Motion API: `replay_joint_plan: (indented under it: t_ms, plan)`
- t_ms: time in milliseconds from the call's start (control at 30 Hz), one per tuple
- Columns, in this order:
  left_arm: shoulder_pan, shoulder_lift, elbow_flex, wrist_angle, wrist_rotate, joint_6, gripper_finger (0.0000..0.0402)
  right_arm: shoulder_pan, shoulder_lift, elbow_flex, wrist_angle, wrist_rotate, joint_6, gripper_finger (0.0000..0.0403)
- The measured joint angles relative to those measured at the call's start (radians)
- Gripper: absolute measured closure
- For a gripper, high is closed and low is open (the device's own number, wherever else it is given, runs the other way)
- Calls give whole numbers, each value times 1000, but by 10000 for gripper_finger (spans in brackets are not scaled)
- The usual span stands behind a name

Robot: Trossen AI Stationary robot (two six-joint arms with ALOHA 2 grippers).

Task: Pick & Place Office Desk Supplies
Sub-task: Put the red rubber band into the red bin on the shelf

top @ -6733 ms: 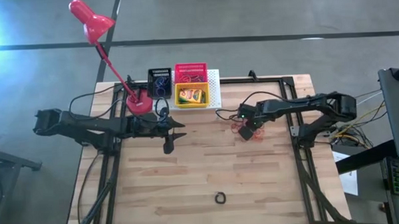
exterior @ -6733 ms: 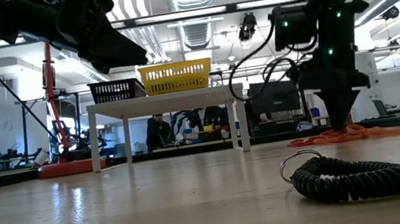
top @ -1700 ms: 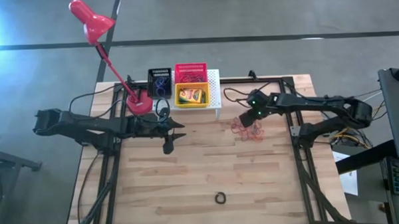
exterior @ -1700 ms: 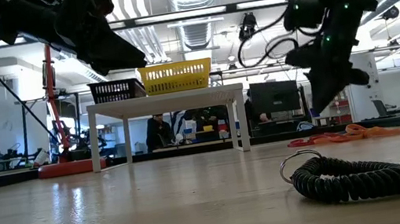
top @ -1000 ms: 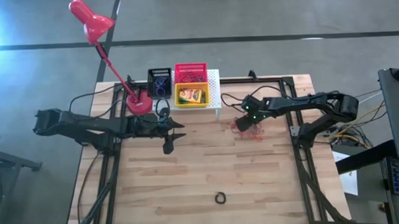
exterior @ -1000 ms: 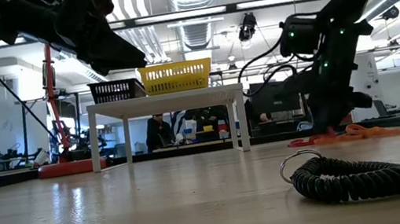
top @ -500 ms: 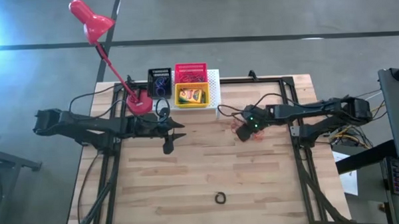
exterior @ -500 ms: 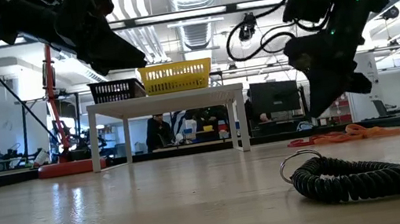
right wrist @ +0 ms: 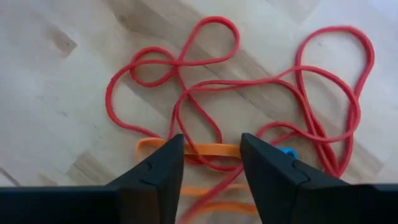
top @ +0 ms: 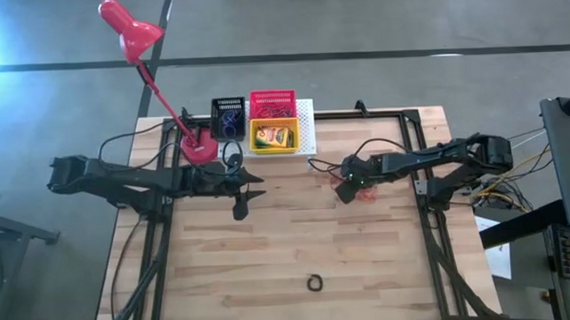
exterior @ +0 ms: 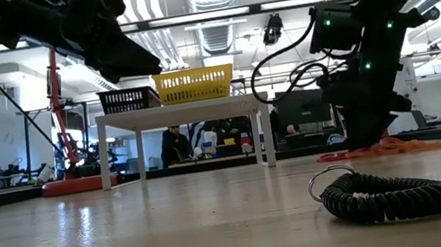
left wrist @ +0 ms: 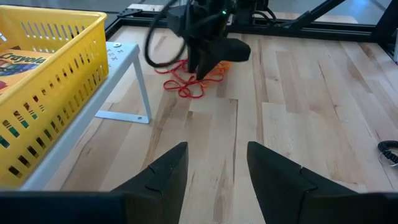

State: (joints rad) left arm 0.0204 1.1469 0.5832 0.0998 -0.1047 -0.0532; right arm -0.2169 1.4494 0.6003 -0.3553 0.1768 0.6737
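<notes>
Surface: wooden table [top: 297,245] is being shared by both arms.
Right gripper [right wrist: 211,163]: being held parted, low over the tangled rubber bands [right wrist: 249,112], clasping nothing.
Rubber bands: lying on the table just beside the white stand [top: 306,129].
Left gripper [left wrist: 214,168]: being held parted, empty, above the table.

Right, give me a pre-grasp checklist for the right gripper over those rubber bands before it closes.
1. Right gripper open: ok, fingers apart in the right wrist view.
2. Right gripper over the rubber bands: ok, an orange band crosses the gap between its fingers.
3. Only one band between the fingers: not ok, red loops tangle across the orange one.
4. Fingertips touching the table: cannot tell.
5. Red basket free to receive on the white stand: ok, though bands already lie in it.
6. Left gripper out of the way: ok, it hangs open near the yellow basket.
</notes>
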Motion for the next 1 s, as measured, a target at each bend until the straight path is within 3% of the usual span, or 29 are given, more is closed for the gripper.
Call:
replay_joint_plan:
  t_ms: [167,300,400,600,900,1000]
  plan:
    - [0,0,0,0,0,0,231,1,32,5,9,7,-70,264]
    - [0,0,0,0,0,0,231,8,20,2,27,-12,-82,336]
    - [0,0,0,0,0,0,231,8,-22,-1,39,-95,-112,383]
    - [0,0,0,0,0,0,231,10,-155,0,43,-206,-109,392]
    - [0,0,0,0,0,0,231,16,-365,34,55,-207,-114,394]
    - [0,0,0,0,0,0,231,16,-418,79,54,-254,-177,394]
